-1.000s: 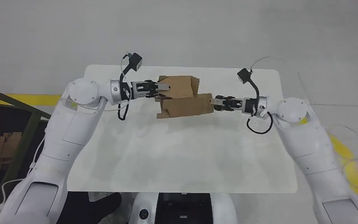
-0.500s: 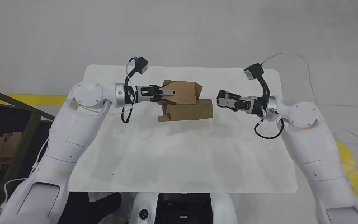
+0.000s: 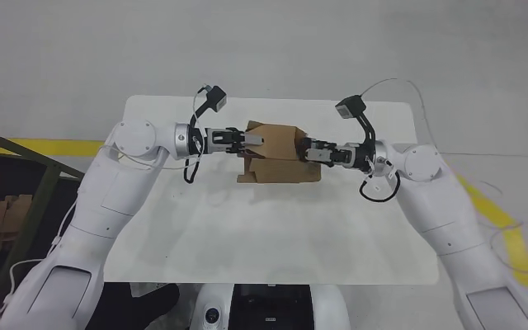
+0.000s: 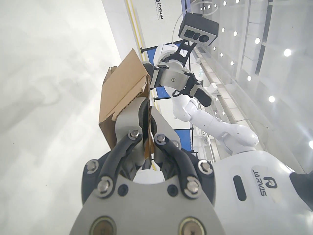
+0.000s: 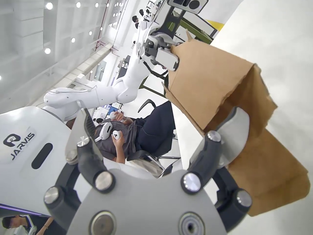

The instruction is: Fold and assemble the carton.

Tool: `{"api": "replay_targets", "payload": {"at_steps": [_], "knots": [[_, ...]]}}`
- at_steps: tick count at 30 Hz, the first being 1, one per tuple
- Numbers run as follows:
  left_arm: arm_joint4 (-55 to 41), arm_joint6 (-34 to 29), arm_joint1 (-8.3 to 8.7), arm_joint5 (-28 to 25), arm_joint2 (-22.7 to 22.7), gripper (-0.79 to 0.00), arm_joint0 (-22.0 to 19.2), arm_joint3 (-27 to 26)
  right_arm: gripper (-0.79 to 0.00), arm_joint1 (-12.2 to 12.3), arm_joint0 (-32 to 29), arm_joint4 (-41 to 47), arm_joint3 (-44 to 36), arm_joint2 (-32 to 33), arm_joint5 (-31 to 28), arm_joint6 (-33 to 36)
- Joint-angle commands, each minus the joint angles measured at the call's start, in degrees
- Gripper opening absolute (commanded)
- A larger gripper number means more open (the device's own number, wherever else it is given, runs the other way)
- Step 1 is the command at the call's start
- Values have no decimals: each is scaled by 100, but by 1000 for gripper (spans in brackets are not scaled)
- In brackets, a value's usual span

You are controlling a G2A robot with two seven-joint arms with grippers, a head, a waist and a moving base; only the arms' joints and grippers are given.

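A brown cardboard carton (image 3: 276, 153), partly folded, is held above the white table (image 3: 272, 239) near its far middle. My left gripper (image 3: 252, 140) is shut on the carton's left panel edge; in the left wrist view its fingertips (image 4: 137, 110) pinch the cardboard (image 4: 122, 86). My right gripper (image 3: 310, 154) is open at the carton's right end. In the right wrist view one finger (image 5: 236, 123) presses against a flap of the carton (image 5: 215, 81), while the other finger (image 5: 83, 121) stands free. My right gripper (image 5: 161, 114) holds nothing.
The near half of the table is bare. A dark green-framed rack (image 3: 25, 177) stands off the table's left side. A yellow floor line (image 3: 495, 214) runs to the right of the table.
My right gripper, which had drawn back from the carton half a second ago, has come in again against its right end. The left gripper and carton have shifted slightly right.
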Motion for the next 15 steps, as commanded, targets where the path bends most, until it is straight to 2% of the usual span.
{"api": "replay_targets", "payload": {"at_steps": [1, 4, 15], "knots": [[-47, -30, -5, -12, 9, -785, -12, -2, -15, -24, 40, 85, 65, -54, -10, 27], [-83, -41, -12, -27, 17, -785, -27, -13, -28, -66, 103, 193, 167, -151, 6, 93], [-145, -35, -22, -86, 10, -785, -27, -117, -240, -229, 267, 835, 656, -410, 117, 287]]}}
